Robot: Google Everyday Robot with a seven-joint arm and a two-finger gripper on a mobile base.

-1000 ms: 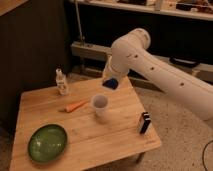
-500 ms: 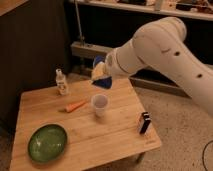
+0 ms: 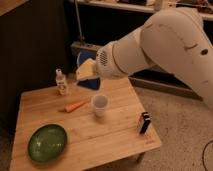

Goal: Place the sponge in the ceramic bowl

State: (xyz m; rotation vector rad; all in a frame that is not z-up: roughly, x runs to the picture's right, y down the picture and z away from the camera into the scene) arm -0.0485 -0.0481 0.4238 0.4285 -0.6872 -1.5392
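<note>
The sponge [image 3: 86, 70], blue on one face and pale yellow on the other, hangs in the air above the back of the wooden table [image 3: 115, 135], held at the end of my white arm. My gripper [image 3: 90, 72] is shut on it, one pale jaw in plain view across the sponge's front. The ceramic bowl [image 3: 47, 142], wide, glossy and green, sits at the table's front left corner, well below and left of the sponge. It holds nothing.
A small white cup [image 3: 100, 105] stands mid-table just under the sponge. An orange carrot [image 3: 75, 106] lies to its left, a small clear bottle [image 3: 61, 82] at the back left. A black-and-white boxy object [image 3: 144, 123] stands near the right edge.
The arm has swung left and toward the camera, carrying the sponge from above the table's back right to above the cup area. Table objects have not moved.
</note>
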